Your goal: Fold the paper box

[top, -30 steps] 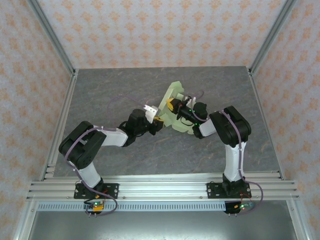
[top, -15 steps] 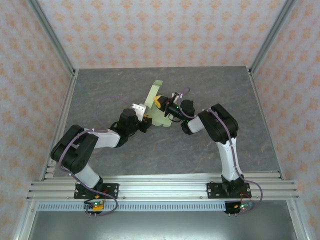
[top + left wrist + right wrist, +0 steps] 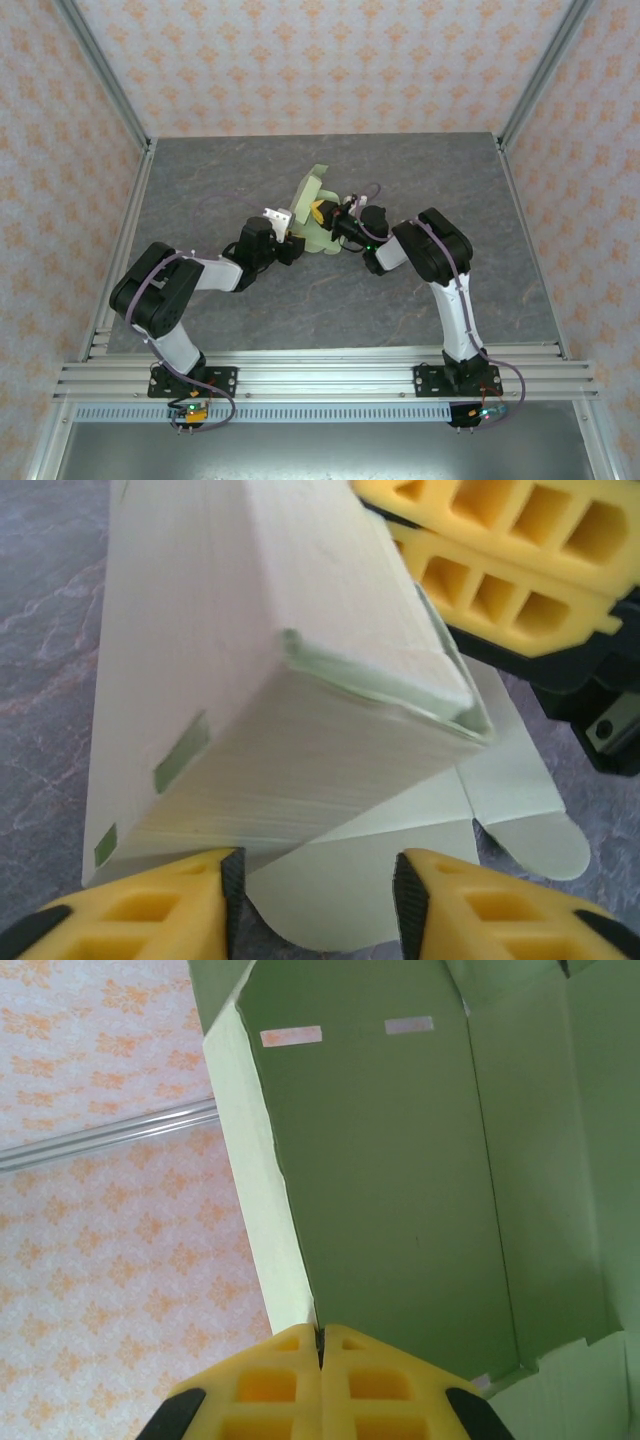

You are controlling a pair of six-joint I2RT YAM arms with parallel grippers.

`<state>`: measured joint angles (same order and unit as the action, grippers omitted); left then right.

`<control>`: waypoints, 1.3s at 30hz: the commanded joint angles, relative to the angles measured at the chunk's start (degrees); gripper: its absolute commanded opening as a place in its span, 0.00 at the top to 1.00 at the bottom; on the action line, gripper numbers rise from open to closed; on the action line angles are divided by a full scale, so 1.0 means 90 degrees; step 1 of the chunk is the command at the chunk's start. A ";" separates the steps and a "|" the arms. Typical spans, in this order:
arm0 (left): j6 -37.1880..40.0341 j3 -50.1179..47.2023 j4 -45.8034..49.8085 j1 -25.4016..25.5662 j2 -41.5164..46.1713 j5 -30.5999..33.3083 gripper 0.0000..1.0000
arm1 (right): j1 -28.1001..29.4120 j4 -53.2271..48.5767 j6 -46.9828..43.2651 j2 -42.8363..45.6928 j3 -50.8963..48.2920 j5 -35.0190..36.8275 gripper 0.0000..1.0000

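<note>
Walls of the paper box [image 3: 305, 195] were tipped steeper mid-frame, clamped by the right tool [image 3: 321, 1340], left tool [image 3: 317, 868] spread apart.

Worktop [image 3: 200, 190]: grey marbled surface is stretching between the walls
Walls [image 3: 300, 60]: pale wallpaper with orange floral motifs is closing in the back and both sides
Frame posts [image 3: 102, 65]: silvery metal bars are slanting up from the far corners
Front rails [image 3: 320, 375]: slotted aluminium profiles are running across the near edge
Light: soft, even brightness is falling over everything, casting only faint shadows
</note>
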<state>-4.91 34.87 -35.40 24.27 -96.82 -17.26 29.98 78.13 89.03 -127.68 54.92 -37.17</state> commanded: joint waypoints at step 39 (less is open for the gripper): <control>0.0048 0.0818 0.0036 -0.0032 -0.0499 0.0969 0.56 | 0.0566 0.0083 0.0184 0.0330 -0.0181 0.1166 0.98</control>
<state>-4.29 43.64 -32.60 24.23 -103.44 -8.54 34.74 78.43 92.53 -127.94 54.87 -27.77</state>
